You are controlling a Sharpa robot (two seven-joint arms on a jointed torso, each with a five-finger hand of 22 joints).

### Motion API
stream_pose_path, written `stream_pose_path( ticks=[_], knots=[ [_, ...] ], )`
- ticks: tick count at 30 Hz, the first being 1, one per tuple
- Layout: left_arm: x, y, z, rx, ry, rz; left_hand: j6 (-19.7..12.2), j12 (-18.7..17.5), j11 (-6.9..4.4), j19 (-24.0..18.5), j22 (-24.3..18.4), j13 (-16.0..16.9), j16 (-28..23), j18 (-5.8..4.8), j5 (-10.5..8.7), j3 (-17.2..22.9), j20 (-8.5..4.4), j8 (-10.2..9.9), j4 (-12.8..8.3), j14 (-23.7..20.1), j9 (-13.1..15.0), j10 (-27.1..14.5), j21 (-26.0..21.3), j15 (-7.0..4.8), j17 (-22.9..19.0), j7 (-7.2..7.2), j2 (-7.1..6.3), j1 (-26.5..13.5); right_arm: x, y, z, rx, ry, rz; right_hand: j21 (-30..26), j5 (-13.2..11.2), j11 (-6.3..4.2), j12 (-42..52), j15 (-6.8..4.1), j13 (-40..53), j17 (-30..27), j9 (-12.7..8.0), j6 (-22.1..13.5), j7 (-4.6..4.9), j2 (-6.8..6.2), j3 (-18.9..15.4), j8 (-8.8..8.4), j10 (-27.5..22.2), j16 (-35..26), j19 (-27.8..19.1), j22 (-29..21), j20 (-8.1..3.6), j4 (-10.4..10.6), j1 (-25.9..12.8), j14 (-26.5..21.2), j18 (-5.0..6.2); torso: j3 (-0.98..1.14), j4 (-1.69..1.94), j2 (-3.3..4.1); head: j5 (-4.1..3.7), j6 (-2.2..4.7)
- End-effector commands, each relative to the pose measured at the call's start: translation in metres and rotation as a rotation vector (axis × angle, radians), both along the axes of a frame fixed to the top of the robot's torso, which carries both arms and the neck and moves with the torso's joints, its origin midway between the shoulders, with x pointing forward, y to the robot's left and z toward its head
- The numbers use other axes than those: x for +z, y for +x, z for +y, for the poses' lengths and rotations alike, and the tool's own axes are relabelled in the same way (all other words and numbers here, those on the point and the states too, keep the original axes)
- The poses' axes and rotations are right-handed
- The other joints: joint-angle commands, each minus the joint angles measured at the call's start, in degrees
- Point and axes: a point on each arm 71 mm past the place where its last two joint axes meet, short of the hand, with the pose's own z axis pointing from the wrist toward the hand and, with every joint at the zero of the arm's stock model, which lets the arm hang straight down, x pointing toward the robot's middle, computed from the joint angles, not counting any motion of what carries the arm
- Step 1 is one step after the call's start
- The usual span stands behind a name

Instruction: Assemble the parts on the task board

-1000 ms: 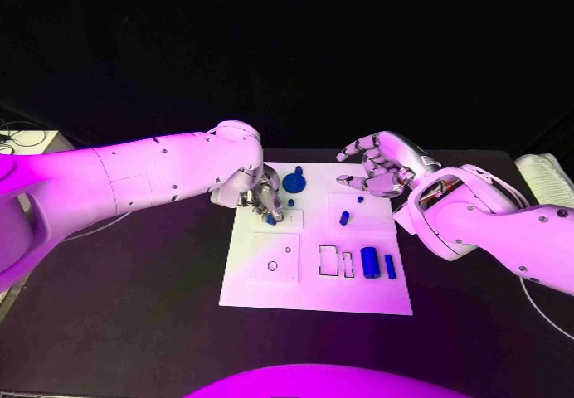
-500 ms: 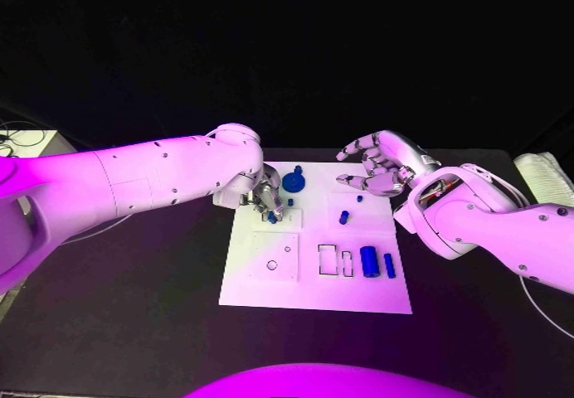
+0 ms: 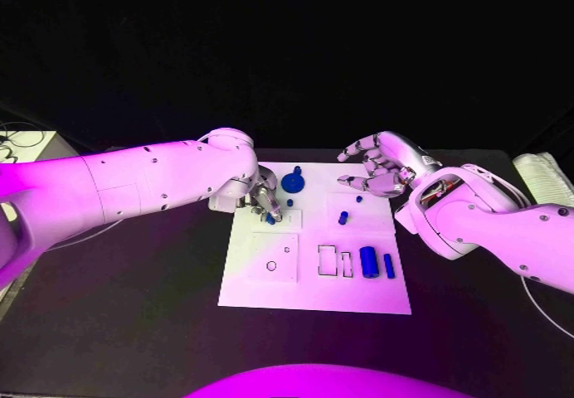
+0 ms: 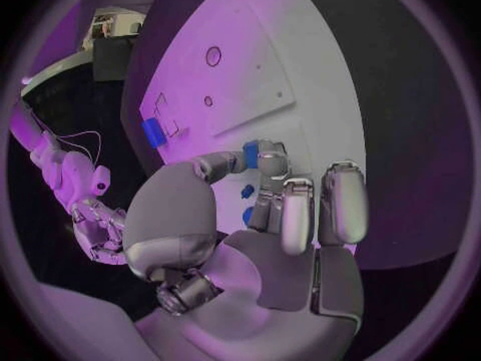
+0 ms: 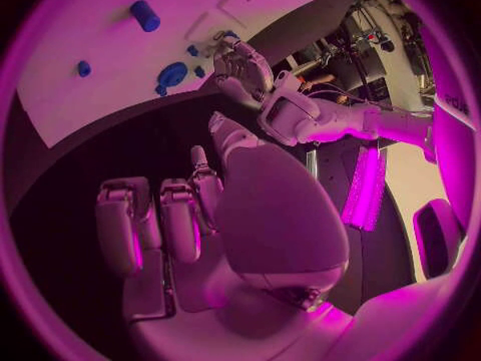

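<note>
1. Left hand (image 3: 262,201) is at the task board (image 3: 317,298)'s near-left upper corner, fingers pointing down; its fingertips (image 4: 263,157) pinch a small blue part (image 4: 251,154) just above the board surface.
2. Task board lies in the middle of the black table (image 3: 119,332), and every other item is placed relative to it.
3. Round blue part (image 3: 293,182) sits on the board's far edge, just beside the left hand.
4. Two small blue pegs (image 3: 343,217) stand in the board's upper right area.
5. Blue cylinder (image 3: 370,262) and a slimmer blue bar (image 3: 389,265) lie on the board's lower right part, beside rectangular slots.
6. Right hand (image 3: 381,164) hovers above the board's far-right corner, released, fingers apart and loosely curled, grasping nothing.
</note>
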Motion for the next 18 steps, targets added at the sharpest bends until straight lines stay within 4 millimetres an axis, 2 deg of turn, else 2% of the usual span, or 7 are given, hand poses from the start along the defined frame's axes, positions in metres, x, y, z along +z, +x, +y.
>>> stream_pose_path(
  ticks=[1,6,9,18],
  knots=[
    [-0.001,-0.003,0.004,0.024,-0.028,0.003,0.0,-0.1,-0.42,0.5,3.4,-0.1,0.2,-1.11,0.26,8.8,0.12,0.2,-9.2,6.1,0.1,-0.1,0.3,-0.40,15.1,-0.15,0.52,1.2,-0.001,0.000,0.000,0.010,-0.012,0.004,-0.1,0.1,-0.04,-0.3,-0.18,3.4,14.9,-0.1,0.0,0.22,-0.09,0.4,-0.32,-0.2,0.2,4.3,13.2,-0.12,0.0,-0.7,6.0,-0.03,0.06,0.13,-0.03,-0.07,-0.14],
    [0.007,-0.003,0.010,0.058,-0.084,-0.008,0.0,-0.1,-0.43,0.5,3.4,0.0,0.2,-1.11,0.29,8.8,0.12,0.2,-9.2,6.1,0.1,-0.1,0.3,-0.41,15.1,-0.16,0.52,1.2,-0.001,0.001,-0.001,0.006,-0.014,0.005,-0.1,0.1,-0.04,-0.3,-0.18,3.4,14.9,-0.1,0.0,0.23,-0.09,0.4,-0.32,-0.2,0.2,4.3,13.2,-0.11,0.1,-0.8,6.0,-0.04,0.06,0.12,0.01,-0.11,-0.01],
    [0.009,-0.004,0.012,0.079,-0.116,-0.002,0.0,-0.1,-0.44,0.5,3.4,0.0,0.2,-1.10,0.30,8.8,0.11,0.2,-9.2,6.1,0.1,-0.1,0.3,-0.41,15.1,-0.16,0.52,1.2,-0.001,0.001,-0.002,0.005,-0.014,0.006,-0.1,0.1,-0.04,-0.3,-0.18,3.4,14.9,-0.1,0.0,0.23,-0.09,0.4,-0.32,-0.2,0.2,4.3,13.2,-0.11,0.1,-0.8,6.0,-0.04,0.06,-0.01,0.01,-0.05,0.08],
    [0.011,-0.004,0.015,0.144,-0.203,0.003,0.0,-0.2,-0.45,0.5,3.4,-0.2,0.2,-1.10,0.32,8.8,0.10,0.1,-9.2,6.1,0.1,-0.1,0.3,-0.43,15.1,-0.17,0.55,1.3,-0.002,0.003,-0.004,-0.001,-0.018,0.008,-0.1,0.1,-0.04,-0.3,-0.18,3.4,14.9,-0.1,0.0,0.23,-0.09,0.4,-0.32,-0.2,0.2,4.3,13.2,-0.11,0.1,-0.8,6.0,-0.04,0.08,0.02,-0.02,-0.21,0.07]
  ],
)
